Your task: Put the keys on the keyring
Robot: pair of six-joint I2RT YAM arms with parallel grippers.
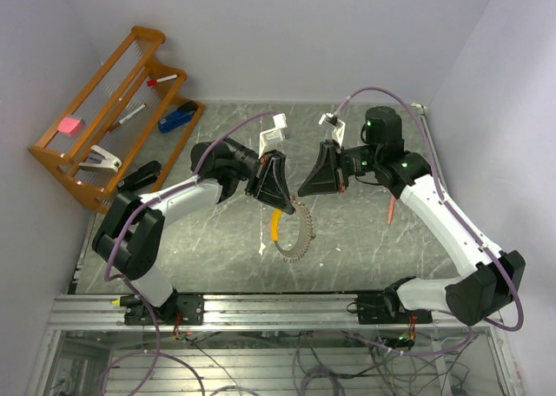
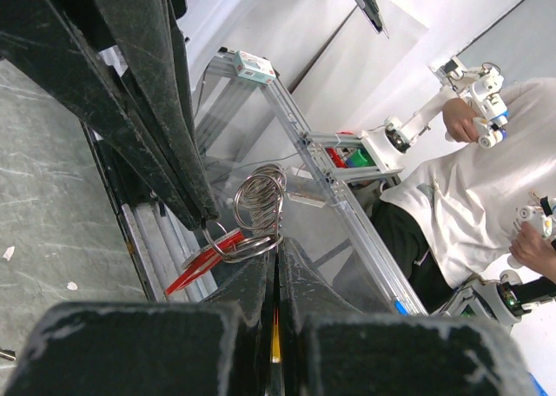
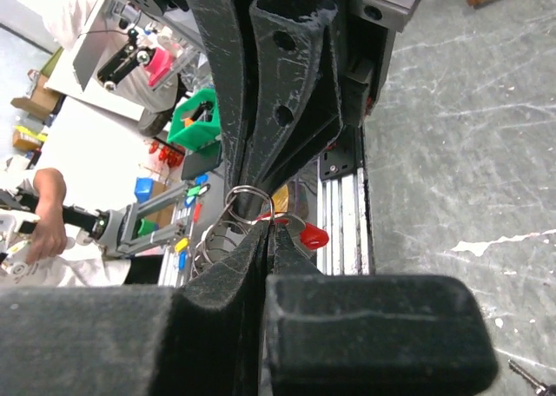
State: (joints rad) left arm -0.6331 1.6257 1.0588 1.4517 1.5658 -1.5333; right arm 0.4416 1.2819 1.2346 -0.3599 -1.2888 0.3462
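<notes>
**Item: keyring held aloft between two grippers, mid-bench**

- Keyring (image 1: 301, 233): we record it hanging clear of the bench (image 1: 365, 248), its beaded arc below the two gripper tips. Its yellow-orange tag (image 1: 276, 225) hangs just to the left.
- Left gripper (image 1: 282, 198): fingers pressed together on the keyring. In its wrist view, coiled wire rises straight out of the closed tips, and a yellow sliver shows in the seam.
- Right gripper (image 1: 309, 188): fingers all but touching, with a thin wire loop at their tips. We cannot tell whether they pinch the wire, the key or neither.
- Keys: we make out only the red-headed key (image 3: 310, 235), lying against the wire just beside the right gripper's tips. Its blade is hidden behind the fingers.
- Overhead, the meeting point of both grippers is too small and dark to read.
- Also logged: a thin red stick (image 1: 392, 208) on the bench under the right arm, and a wooden rack (image 1: 104, 127) at far left.
</notes>
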